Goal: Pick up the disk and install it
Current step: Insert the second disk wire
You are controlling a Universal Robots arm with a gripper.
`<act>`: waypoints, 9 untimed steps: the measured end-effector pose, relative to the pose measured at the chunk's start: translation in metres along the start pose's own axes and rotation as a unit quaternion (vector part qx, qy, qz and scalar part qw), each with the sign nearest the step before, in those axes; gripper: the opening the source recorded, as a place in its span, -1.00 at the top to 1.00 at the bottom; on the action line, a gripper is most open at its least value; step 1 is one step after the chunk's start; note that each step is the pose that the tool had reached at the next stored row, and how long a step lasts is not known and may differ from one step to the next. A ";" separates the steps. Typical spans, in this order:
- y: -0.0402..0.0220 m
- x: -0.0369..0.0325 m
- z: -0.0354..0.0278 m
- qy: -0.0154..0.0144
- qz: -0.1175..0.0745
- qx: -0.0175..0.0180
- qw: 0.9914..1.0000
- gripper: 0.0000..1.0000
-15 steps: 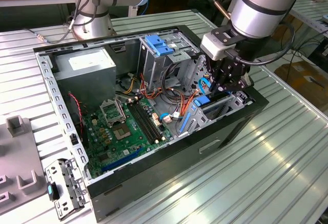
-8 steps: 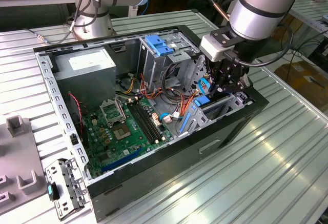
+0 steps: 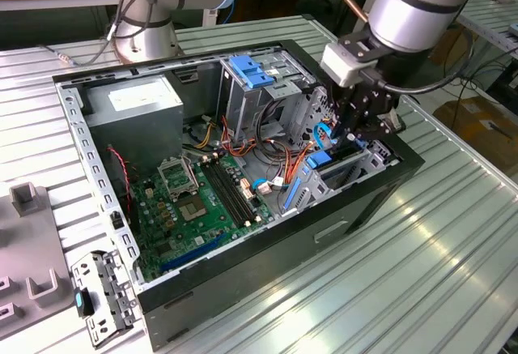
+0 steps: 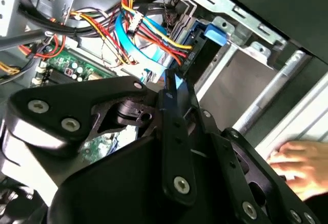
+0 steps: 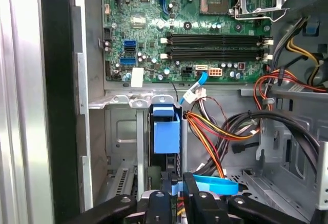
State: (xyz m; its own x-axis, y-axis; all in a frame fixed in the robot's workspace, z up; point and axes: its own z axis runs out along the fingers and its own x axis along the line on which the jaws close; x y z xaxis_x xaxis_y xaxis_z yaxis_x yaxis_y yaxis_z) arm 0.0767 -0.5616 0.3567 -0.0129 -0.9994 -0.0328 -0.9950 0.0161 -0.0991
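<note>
End effector [image 3: 354, 131] stands inside the case [image 3: 243, 305] at the exterior view's right, over the drive bay [image 5: 123, 126]. Disk [image 5: 166, 137] sits edge-on directly beneath, long axis running down into the bay. Finger state: part open.

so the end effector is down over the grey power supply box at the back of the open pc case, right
Not quite. In the exterior view the end effector is down over the drive bay with the blue rails at the case's front corner, on the exterior view's right. The grey power supply sits apart, toward the exterior view's left.
</note>
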 end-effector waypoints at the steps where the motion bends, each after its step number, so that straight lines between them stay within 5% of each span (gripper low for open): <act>1: -0.0004 -0.0005 -0.0044 0.000 0.000 0.000 1.000 0.52; 3: -0.0004 -0.0007 -0.0046 0.000 0.000 0.000 1.000 0.55; 5: -0.0005 -0.0008 -0.0048 0.000 0.000 0.000 1.000 0.79; 9: -0.0005 -0.0018 -0.0050 0.000 0.000 0.000 1.000 0.79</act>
State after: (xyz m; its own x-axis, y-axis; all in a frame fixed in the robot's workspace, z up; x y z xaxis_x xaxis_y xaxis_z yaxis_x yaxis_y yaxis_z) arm 0.0767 -0.5600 0.3618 -0.0130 -0.9994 -0.0320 -0.9950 0.0161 -0.0991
